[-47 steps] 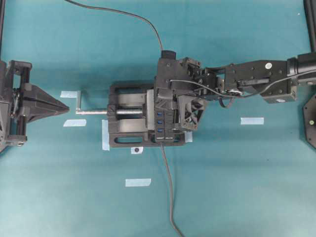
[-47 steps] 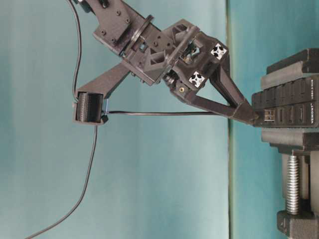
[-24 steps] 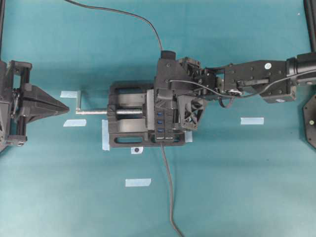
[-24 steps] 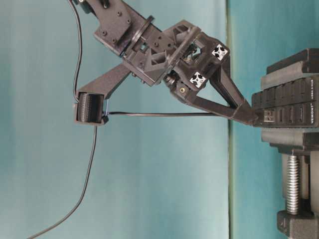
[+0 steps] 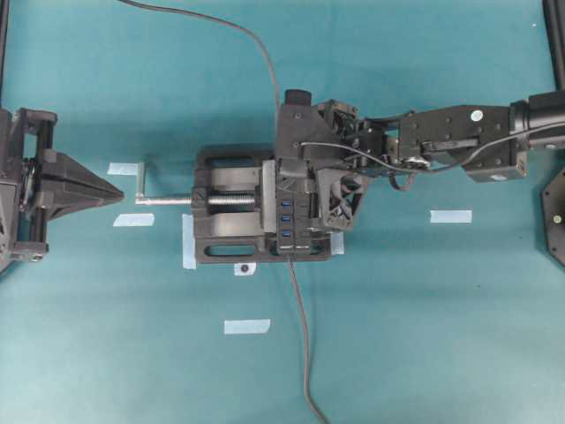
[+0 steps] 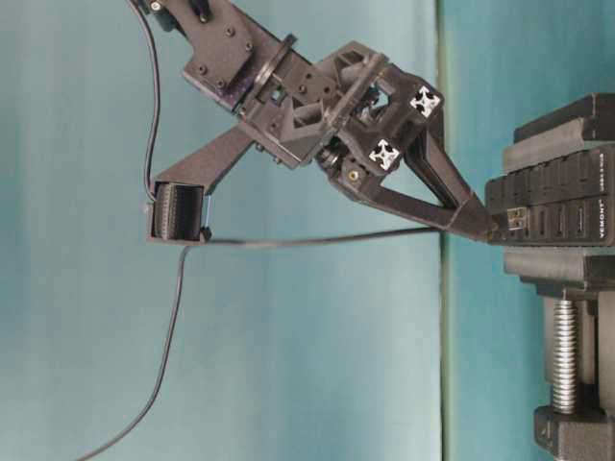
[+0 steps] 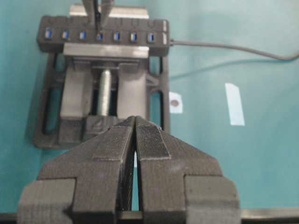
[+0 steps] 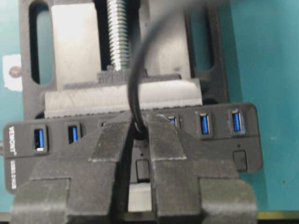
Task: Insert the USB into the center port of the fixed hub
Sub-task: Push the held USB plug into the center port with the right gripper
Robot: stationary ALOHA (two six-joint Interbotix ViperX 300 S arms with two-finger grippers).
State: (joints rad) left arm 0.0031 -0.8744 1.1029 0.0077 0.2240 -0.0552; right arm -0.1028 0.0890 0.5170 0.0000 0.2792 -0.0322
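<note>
My left gripper (image 5: 110, 190) sits pinched shut on nothing at nine o'clock. One vise (image 5: 225, 231) holds one fixed hub (image 7: 103, 35) with seven blue ports. My right gripper (image 6: 485, 223) squeezes the USB (image 6: 517, 220) against the center port (image 7: 99, 35). Several tape bits (image 5: 246, 326) dot the teal table (image 5: 424, 327).

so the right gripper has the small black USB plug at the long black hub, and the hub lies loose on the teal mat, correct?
Not loose: the long black hub is clamped in the bulky black vise, as the overhead view shows. The right gripper does have the small black USB plug at it.
</note>
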